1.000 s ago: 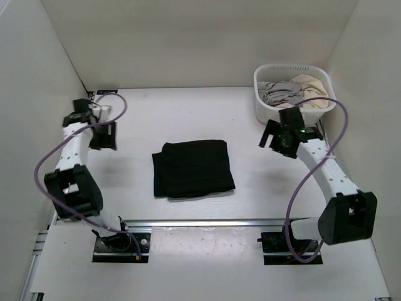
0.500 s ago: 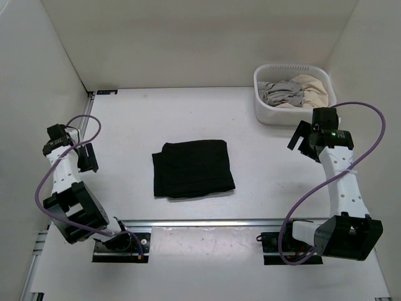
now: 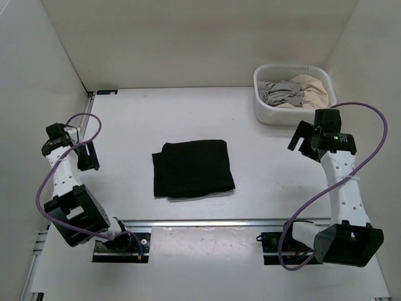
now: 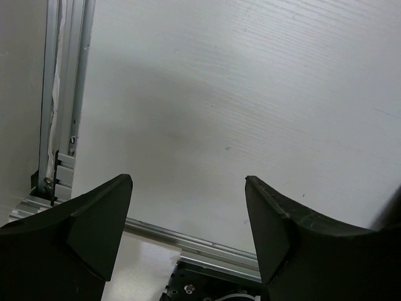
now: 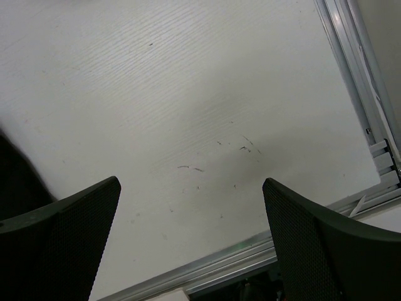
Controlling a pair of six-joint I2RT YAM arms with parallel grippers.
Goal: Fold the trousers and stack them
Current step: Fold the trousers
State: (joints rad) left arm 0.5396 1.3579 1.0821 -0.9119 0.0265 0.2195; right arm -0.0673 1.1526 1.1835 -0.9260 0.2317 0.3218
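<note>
Basket contents first: the white basket (image 3: 276, 115) stands at the far right corner of the table (image 3: 188, 116) and holds two crumpled pieces of clothing. A grey garment (image 3: 280, 94) fills its left side and a beige garment (image 3: 313, 88) its right side. The two touch in the middle and are heaped to about the rim.

The trousers (image 3: 193, 168) are outside the basket. They lie folded into a flat, roughly square black packet on the middle of the table, well apart from the basket and from both arms.

Your left hand (image 3: 88, 157) hangs over the left side of the table, near the side wall. In its wrist view you see both fingers (image 4: 88, 232) spread wide with only bare table between them, so it is open and holds nothing. An aluminium rail (image 4: 66, 94) runs along the table's edge on the left of that view.

Your right hand (image 3: 305, 139) hangs near the basket, on the side closer to you. Its wrist view shows the fingers wide apart over bare table that carries a few faint scuff marks (image 5: 247, 145). This hand is also open and empty. A dark shape cuts in at the left edge of that view, and you cannot tell what it is.
</note>
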